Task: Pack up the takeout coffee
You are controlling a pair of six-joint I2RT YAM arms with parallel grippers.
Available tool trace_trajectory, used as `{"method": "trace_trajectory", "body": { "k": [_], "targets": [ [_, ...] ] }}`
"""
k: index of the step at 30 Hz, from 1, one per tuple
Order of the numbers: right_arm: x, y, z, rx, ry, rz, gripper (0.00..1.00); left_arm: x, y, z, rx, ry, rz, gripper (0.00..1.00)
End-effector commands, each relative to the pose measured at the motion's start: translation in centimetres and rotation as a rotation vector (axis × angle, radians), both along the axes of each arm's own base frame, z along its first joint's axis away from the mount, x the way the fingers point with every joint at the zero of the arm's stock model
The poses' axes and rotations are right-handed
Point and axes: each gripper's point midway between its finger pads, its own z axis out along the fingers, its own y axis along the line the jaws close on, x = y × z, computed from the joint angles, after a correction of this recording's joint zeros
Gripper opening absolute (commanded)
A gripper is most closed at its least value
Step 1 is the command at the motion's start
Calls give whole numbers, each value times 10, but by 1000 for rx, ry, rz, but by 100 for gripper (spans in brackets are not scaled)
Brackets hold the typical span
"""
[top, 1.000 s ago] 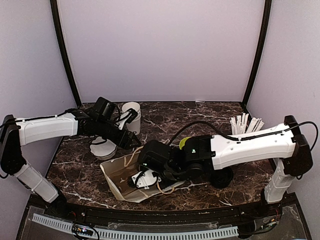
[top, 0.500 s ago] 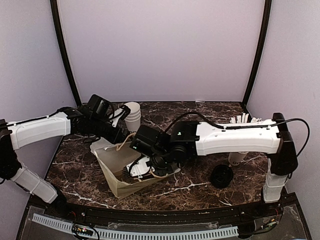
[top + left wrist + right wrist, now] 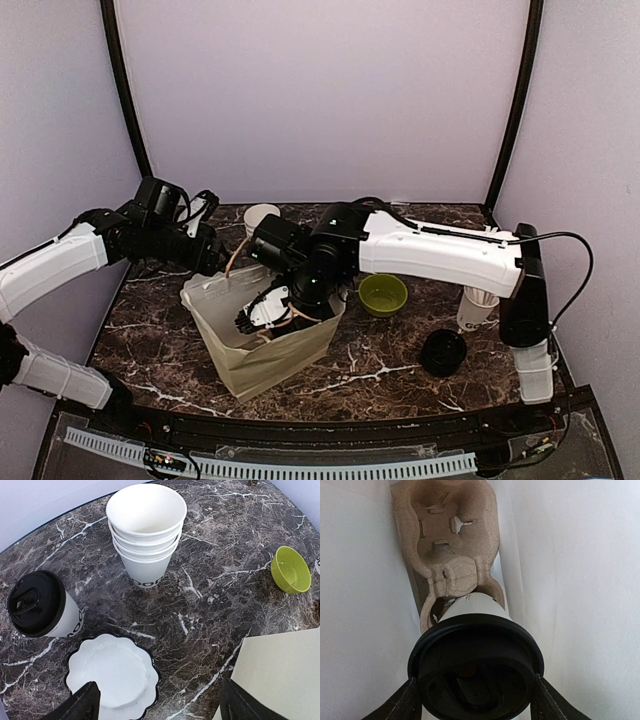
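Dark marbled table point(image 3: 416, 302) is seen below lilac walls point(image 3: 320, 100), and one paper bag point(image 3: 275, 360) is stood open on it. Two lidded cups are counted. The held cup point(image 3: 470, 609) is inside the bag, its black lid clasped on both sides by the right gripper point(image 3: 475, 705). Its base is met by the near end of one pulp carrier point(image 3: 452, 540), which is lodged deeper in the bag; whether the base is seated in a well cannot be told. The other cup point(image 3: 50, 612) is stood on the table behind the bag to the left, apart from both grippers. The left gripper point(image 3: 162, 707) is held above the table just behind the bag, jaws spread wide with nothing between them. One white plate point(image 3: 112, 672) with a dark scalloped rim is laid just beside the other cup. One stack point(image 3: 146, 540) of lidless cups, four rims counted, is set behind the bag. One green bowl point(image 3: 383, 294), empty, is placed right of the bag. One loose lid point(image 3: 443, 352) is seen farther right of the bag, with one white cup point(image 3: 476, 308) beyond it, half hidden by the right arm.
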Motion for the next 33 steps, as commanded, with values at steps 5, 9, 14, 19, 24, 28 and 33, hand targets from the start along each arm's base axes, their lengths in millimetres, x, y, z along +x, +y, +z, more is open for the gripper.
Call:
{"method": "trace_trajectory", "body": {
  "k": [5,9,14,19,24,28,33],
  "targets": [
    [-24,-29,-39,-160,207,33,49,-14,16,-2,37,23,24,85],
    [-10,-23,-46,-127,230,9,49,-18,17,2,33,19,26,85],
    [3,-22,-63,-127,254,-1,49,-21,18,4,29,18,27,85],
    [8,-27,-75,-152,319,17,49,-22,17,3,21,21,23,85],
    [18,-25,-83,-179,282,-24,49,-21,18,2,26,18,23,85],
    [21,-21,-86,-195,198,-74,49,-20,17,4,23,14,22,85],
    [23,-13,-73,-172,129,-116,50,-20,16,3,15,14,21,85]
  ]
}}
